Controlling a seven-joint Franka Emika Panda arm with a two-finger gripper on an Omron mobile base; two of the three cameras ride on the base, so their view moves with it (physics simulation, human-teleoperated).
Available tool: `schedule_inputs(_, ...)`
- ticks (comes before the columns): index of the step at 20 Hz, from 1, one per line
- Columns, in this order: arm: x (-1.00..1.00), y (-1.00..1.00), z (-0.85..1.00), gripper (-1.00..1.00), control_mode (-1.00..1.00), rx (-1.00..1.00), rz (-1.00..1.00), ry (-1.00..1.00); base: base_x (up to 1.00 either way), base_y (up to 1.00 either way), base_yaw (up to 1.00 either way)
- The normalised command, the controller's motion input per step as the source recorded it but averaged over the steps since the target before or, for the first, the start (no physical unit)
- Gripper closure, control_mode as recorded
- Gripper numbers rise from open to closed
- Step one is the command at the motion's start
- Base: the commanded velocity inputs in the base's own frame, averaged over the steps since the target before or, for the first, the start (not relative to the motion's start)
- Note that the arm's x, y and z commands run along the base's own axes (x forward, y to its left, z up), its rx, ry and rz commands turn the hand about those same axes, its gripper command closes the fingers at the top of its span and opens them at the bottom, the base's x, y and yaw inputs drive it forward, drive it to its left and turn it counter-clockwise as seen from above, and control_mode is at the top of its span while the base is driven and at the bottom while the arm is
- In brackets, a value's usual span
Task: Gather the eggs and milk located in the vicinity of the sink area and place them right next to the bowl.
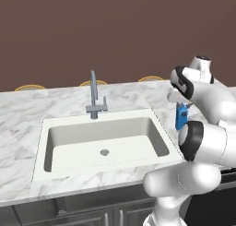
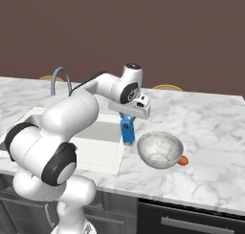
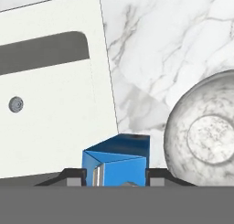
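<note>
Blue and gable-topped, the milk carton [image 2: 127, 131] sits squarely between the fingers of the gripper [image 3: 115, 178], which is closed narrowly on its two side faces, so the gripper is holding the carton from above. The carton stands upright, its long axis vertical, on or just above the marble desk [image 2: 210, 128]; I cannot tell whether its base touches. In the right base view it is between the sink [image 1: 103, 142] and the bowl [image 2: 160, 149], with the bowl near it at about four o'clock. That short gap is what the next move turns on, I judge: a small shift toward the bowl, then release. A small orange ball [image 2: 183, 160] touches the bowl's far rim at about four o'clock. The carton's faces are plain blue with pale markings.
</note>
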Motion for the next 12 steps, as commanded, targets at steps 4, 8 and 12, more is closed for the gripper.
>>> schedule_inputs(4, 0.06, -0.01, -0.37, 1.0, -1.0, 0.0, 0.0, 0.0, 0.0, 0.0, 0.0)
schedule_inputs(8, 0.0, -0.04, -0.41, 1.0, -1.0, 0.0, 0.0, 0.0, 0.0, 0.0, 0.0)
schedule_inputs(12, 0.0, -0.1, -0.25, 1.0, -1.0, 0.0, 0.0, 0.0, 0.0, 0.0, 0.0)
